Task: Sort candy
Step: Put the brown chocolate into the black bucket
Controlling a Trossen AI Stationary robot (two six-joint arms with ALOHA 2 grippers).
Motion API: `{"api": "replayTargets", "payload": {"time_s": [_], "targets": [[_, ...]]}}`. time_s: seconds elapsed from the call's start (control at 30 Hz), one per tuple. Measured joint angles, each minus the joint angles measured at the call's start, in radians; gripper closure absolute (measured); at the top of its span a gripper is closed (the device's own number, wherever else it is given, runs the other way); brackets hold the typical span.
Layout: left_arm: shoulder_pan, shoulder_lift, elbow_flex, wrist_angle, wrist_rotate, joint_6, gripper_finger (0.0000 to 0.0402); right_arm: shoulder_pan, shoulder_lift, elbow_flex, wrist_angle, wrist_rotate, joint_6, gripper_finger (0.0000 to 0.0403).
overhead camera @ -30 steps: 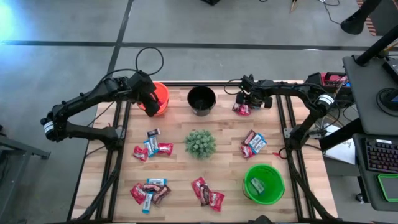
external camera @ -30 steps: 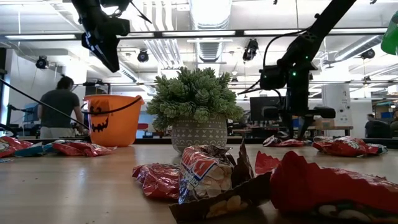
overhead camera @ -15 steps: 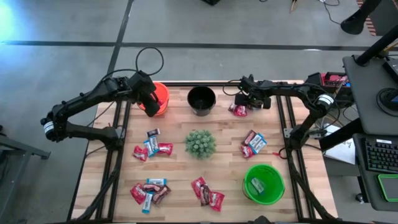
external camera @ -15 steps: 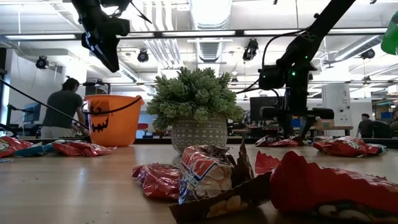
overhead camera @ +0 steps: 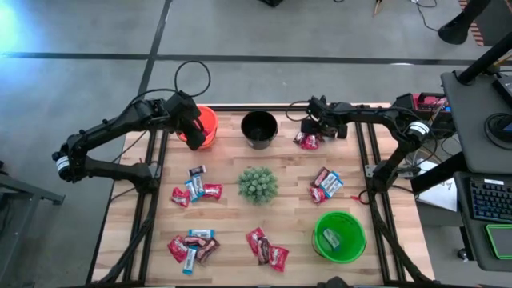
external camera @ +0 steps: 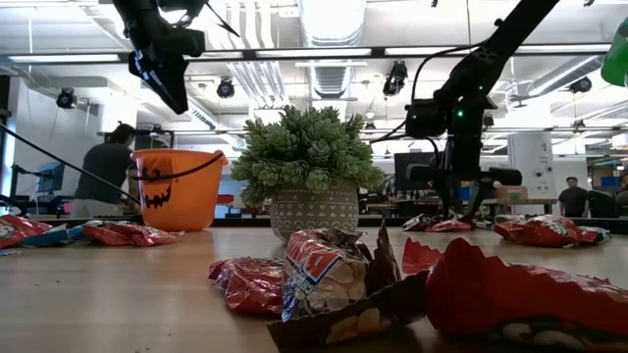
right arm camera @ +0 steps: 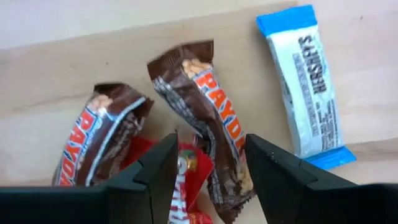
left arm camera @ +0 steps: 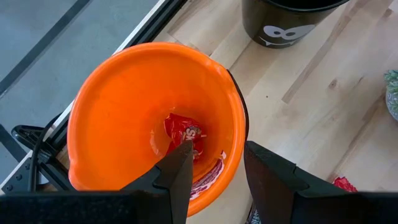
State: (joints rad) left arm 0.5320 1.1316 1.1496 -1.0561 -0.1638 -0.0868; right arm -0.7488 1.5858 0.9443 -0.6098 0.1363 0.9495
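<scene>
Partly hidden red candy [right arm camera: 186, 180] under gripper [right arm camera: 208, 168]

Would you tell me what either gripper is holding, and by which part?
Nothing is held: the left gripper is open over the orange bucket, the right gripper open above the candy.

The left arm is reaching across the table's far left corner, its left gripper [overhead camera: 194, 132] hanging with fingers [left arm camera: 180, 171] parted and nothing between them. The right arm is stretching inward along the far edge, its right gripper [overhead camera: 314, 130] pointing down, fingers [right arm camera: 160, 168] spread apart.
</scene>
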Motion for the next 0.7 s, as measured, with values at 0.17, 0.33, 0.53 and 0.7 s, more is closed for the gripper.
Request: {"api": "replayTargets", "payload": {"time_s": [0.17, 0.33, 0.53, 0.7], "targets": [[0.000, 0.000, 0.000, 0.000, 0.000, 0.016, 0.0276, 0.000, 0.000, 0.000, -0.001, 0.021, 0.009, 0.0225], [0.000, 0.000, 0.000, 0.000, 0.000, 0.023, 0.0276, 0.000, 0.000, 0.000, 0.018, 0.042, 0.045, 0.0225], [0.000, 0.000, 0.000, 0.000, 0.000, 0.023, 0.0276, 0.000, 0.000, -0.001, 0.025, 0.048, 0.062, 0.0230], [0.000, 0.000, 0.000, 0.000, 0.000, 0.023, 0.0276, 0.000, 0.000, -0.008, 0.025, 0.047, 0.064, 0.0245]]}}
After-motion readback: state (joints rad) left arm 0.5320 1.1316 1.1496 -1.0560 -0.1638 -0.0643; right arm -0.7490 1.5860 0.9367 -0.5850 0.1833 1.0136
